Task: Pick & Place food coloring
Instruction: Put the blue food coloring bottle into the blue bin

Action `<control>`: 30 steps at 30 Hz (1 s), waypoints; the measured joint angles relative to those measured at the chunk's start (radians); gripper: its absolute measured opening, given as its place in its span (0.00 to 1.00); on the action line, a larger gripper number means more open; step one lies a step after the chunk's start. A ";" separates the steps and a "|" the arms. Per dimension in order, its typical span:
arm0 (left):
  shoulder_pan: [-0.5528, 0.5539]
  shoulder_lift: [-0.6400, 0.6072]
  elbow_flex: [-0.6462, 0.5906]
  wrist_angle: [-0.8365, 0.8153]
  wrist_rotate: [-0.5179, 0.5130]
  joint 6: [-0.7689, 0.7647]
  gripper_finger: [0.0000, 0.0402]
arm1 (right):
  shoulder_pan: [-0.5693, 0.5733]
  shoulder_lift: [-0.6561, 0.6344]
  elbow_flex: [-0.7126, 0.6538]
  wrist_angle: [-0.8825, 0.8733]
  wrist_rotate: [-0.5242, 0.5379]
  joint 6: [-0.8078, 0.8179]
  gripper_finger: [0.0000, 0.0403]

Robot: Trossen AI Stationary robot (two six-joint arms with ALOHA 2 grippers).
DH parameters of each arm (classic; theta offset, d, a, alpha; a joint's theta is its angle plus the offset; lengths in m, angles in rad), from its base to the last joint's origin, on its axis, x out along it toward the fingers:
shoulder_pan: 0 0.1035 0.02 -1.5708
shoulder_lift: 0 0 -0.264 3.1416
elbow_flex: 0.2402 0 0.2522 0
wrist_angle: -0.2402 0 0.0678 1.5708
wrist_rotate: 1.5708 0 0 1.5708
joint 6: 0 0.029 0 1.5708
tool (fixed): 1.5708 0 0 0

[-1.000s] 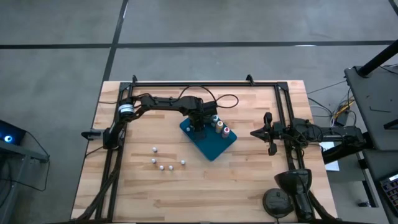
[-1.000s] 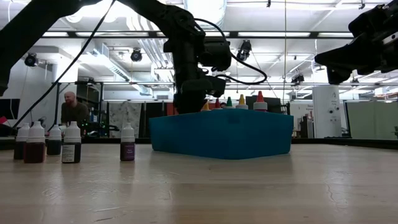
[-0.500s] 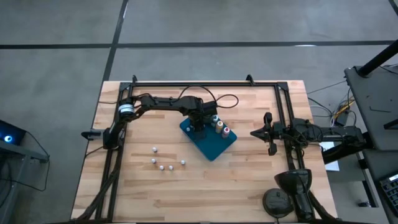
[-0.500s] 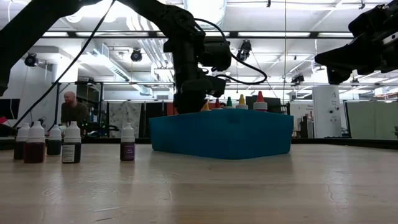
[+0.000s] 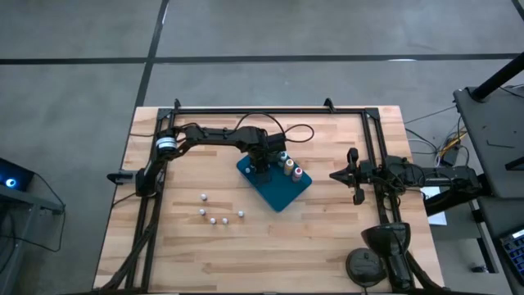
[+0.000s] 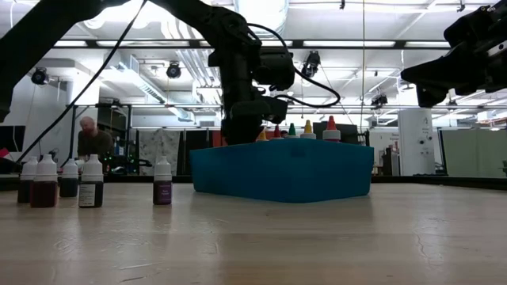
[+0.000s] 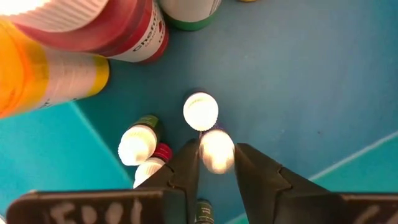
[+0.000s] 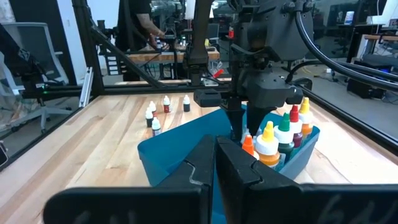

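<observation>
A blue tray (image 5: pixel 278 190) sits at the middle of the wooden table (image 5: pixel 327 238), holding taller colour-topped food coloring bottles (image 5: pixel 290 167) along its far edge and a cluster of small white-capped bottles (image 7: pixel 138 144) on its floor. The left gripper (image 7: pixel 216 163) reaches down into the tray, its fingers (image 7: pixel 188 167) closed on one white-capped bottle (image 7: pixel 217 150); a second cap (image 7: pixel 201 111) stands just beside it. Five more small bottles (image 5: pixel 214 211) stand on the table to the tray's left. From table height the tray's wall hides the small bottles inside. The right gripper (image 5: pixel 354 174) waits off the tray's right, jaws together, empty. A person (image 6: pixel 93 136) is visible beyond the table.
</observation>
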 joint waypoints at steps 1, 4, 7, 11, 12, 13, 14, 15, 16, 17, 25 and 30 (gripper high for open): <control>0.000 0.000 0.000 0.000 0.000 0.001 0.20 | 0.000 0.000 0.000 0.000 0.000 0.000 0.02; 0.000 0.000 0.000 0.000 0.000 0.001 0.26 | 0.000 0.000 0.000 0.000 0.000 0.001 0.02; 0.000 0.000 0.000 0.000 0.000 -0.003 0.32 | 0.000 0.000 0.000 0.000 0.000 0.001 0.02; -0.001 0.000 0.000 -0.001 0.002 -0.004 0.36 | 0.000 0.000 0.000 0.000 0.000 0.001 0.02; -0.001 0.000 0.000 -0.002 0.002 -0.005 0.36 | 0.000 0.000 0.000 0.000 0.000 0.002 0.02; -0.001 0.000 0.000 -0.003 0.002 -0.005 0.36 | 0.000 0.000 0.000 0.000 0.000 0.001 0.02; -0.001 0.000 0.000 -0.007 0.002 -0.005 0.36 | 0.000 0.000 0.000 0.000 0.000 0.000 0.02; -0.001 0.000 0.001 -0.014 0.002 -0.005 0.36 | 0.000 0.000 0.000 0.000 0.000 0.000 0.02; -0.001 0.000 0.005 -0.019 0.002 -0.005 0.36 | 0.000 0.000 0.000 0.000 0.000 0.002 0.02; -0.001 0.000 0.010 -0.026 0.002 -0.005 0.36 | 0.000 0.000 0.000 0.000 0.000 0.002 0.02; -0.001 -0.003 0.107 -0.117 0.002 -0.005 0.36 | 0.000 0.000 0.000 0.000 0.000 0.002 0.02; -0.009 -0.010 0.149 -0.159 0.000 -0.006 0.36 | 0.000 0.000 0.000 0.000 0.000 0.002 0.02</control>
